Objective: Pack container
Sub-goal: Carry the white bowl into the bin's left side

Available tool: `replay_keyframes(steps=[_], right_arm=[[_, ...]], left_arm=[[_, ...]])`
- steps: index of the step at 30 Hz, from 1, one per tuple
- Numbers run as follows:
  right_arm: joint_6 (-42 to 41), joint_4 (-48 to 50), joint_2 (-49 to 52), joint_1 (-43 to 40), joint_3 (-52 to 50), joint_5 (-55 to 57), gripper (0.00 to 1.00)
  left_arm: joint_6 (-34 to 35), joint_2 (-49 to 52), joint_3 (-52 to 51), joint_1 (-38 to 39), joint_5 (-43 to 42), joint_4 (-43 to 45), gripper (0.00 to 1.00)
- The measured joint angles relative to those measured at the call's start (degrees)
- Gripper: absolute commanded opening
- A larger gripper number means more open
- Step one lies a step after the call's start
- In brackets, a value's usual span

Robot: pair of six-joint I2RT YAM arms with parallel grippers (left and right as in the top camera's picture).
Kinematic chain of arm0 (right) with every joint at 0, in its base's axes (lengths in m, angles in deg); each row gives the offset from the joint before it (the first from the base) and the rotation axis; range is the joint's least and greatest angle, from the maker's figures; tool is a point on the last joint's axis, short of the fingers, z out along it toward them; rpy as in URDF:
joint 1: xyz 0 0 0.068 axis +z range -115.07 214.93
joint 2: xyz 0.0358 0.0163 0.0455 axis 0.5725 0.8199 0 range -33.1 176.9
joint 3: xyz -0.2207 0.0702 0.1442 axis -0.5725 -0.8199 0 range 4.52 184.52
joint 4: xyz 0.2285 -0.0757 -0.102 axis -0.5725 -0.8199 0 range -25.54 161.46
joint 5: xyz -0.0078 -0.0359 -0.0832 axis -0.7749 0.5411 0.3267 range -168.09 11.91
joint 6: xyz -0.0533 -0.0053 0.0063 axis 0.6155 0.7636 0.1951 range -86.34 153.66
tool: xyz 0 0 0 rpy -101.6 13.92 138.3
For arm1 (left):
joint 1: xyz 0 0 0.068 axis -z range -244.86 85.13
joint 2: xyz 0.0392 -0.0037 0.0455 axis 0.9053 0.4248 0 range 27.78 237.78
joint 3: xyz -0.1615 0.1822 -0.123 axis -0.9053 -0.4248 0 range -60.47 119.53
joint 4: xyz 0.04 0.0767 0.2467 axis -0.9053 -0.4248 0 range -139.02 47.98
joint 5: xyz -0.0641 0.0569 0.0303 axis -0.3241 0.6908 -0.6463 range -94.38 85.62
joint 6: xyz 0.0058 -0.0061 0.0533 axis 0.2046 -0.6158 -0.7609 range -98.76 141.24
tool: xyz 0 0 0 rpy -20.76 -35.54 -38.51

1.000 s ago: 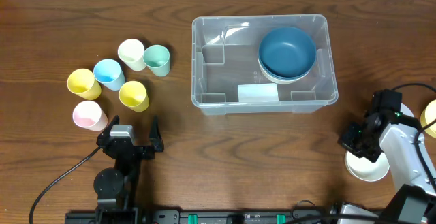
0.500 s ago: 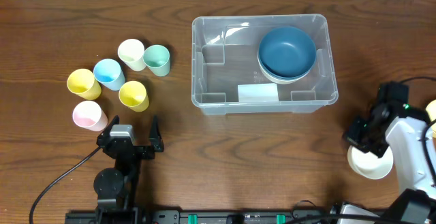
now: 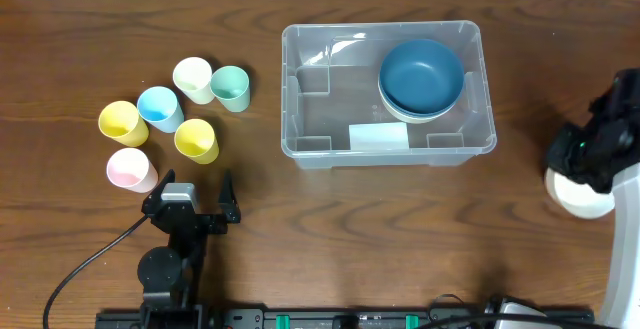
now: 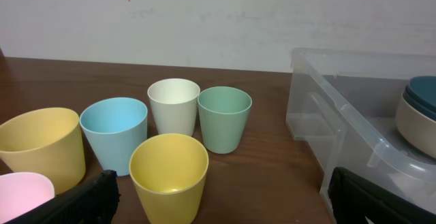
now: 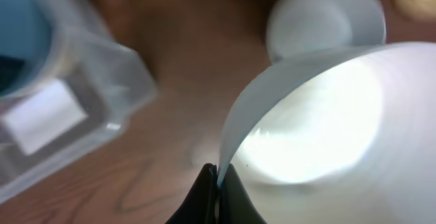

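Clear rectangular plastic container sits just toward 1 o'clock of centre on the brown wooden worktop, a round blue bowl inside. The right arm, at 3 o'clock, angles down, jaws clenched on a round white bowl's rim. The left arm, at 7 o'clock, lies low, jaws released.

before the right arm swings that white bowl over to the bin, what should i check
1. right gripper shut on the rim of the white bowl: ok
2. white bowl lifted free of the table: ok
3. bare floor in the left half of the container: ok
4. blue bowl nested in a paler bowl at the container's right end, open on top for stacking: ok
5. left gripper open, near the cups, apart from the container: ok
6. table bare between the white bowl and the container: ok
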Motion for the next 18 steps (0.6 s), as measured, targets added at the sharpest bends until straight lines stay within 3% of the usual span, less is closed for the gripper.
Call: replay_keyframes(steps=[6, 18], right_arm=[[4.48, 3.56, -1.64, 6.73, 6.91, -3.48, 0.01], [6.88, 18.45, 2.12, 36.22, 8.09, -3.26, 0.01]], left_arm=[[0.0, 0.0, 0.0, 0.0, 0.02, 0.0, 0.98], [0.0, 0.0, 0.0, 0.0, 0.0, 0.0, 0.98]])
